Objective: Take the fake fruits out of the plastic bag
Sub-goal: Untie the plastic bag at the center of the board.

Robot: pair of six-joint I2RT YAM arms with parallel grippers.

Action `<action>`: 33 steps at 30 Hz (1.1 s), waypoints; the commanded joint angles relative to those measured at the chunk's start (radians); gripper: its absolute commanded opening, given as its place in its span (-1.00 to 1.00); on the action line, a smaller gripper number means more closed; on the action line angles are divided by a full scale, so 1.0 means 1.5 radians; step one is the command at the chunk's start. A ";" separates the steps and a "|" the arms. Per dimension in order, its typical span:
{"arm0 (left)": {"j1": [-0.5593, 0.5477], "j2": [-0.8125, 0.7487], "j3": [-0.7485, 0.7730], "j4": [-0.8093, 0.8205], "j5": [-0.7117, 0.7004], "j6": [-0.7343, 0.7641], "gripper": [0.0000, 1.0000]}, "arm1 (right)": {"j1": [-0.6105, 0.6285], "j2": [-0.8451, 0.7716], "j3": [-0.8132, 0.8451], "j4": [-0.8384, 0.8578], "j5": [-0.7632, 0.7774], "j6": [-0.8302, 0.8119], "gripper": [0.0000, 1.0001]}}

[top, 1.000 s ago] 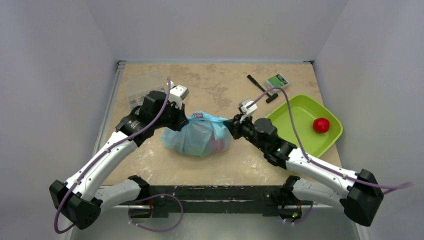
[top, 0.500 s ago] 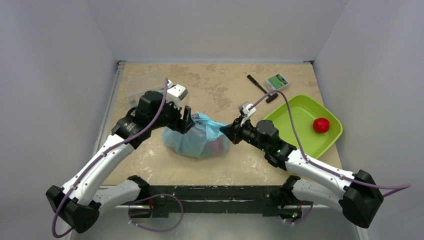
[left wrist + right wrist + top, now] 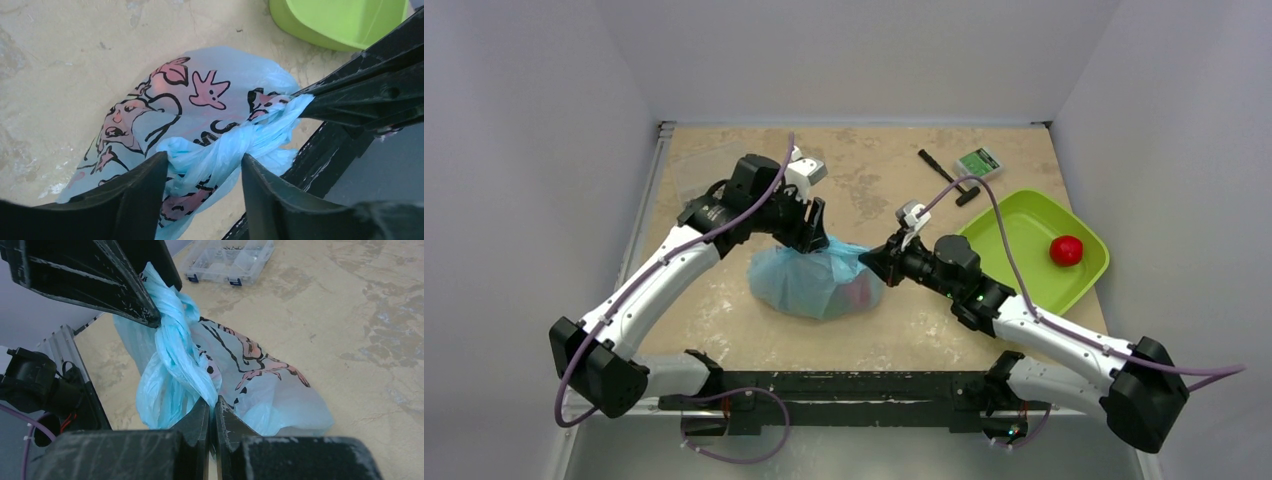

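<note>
Left tool (image 3: 202, 172) parted wide, right tool (image 3: 212, 416) pinched shut, tips nearly meeting mid-table.

Thin, crinkly, translucent plastic bag (image 3: 200, 125); glossy lime tray (image 3: 1024, 235); matt mottled stone-look table (image 3: 864, 185).

The plastic bag (image 3: 816, 282) sits on the surface (image 3: 864, 185) between the left hand (image 3: 812, 226) and the right hand (image 3: 872, 262). A tray (image 3: 1024, 230) lies beside the right hand.

Overhead view faces down; both close wrist views share the plastic bag (image 3: 200, 125).
</note>
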 commanded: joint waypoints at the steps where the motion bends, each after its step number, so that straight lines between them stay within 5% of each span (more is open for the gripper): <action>1: 0.003 -0.034 -0.033 0.036 0.014 0.014 -0.11 | -0.001 -0.014 -0.009 0.031 -0.003 0.004 -1.00; 3: 0.004 -0.049 -0.047 0.043 -0.026 0.010 -0.48 | 0.000 -0.015 -0.015 0.032 0.010 0.013 -1.00; 9: 0.005 -0.123 -0.099 0.059 -0.206 -0.008 -0.99 | -0.004 -0.071 -0.069 0.000 0.229 0.184 -1.00; 15: 0.004 -0.165 -0.131 0.085 -0.207 -0.004 -1.00 | -0.029 -0.099 -0.178 0.112 0.152 0.359 -0.77; 21: 0.004 -0.161 -0.130 0.086 -0.177 -0.004 -1.00 | -0.029 -0.070 -0.040 -0.054 0.157 0.160 -0.42; 27: 0.004 -0.157 -0.128 0.086 -0.164 -0.006 -1.00 | -0.027 -0.044 0.083 -0.149 0.087 -0.016 0.55; 33: 0.004 -0.158 -0.129 0.086 -0.150 -0.008 -1.00 | -0.021 0.068 0.195 -0.199 0.097 -0.071 0.84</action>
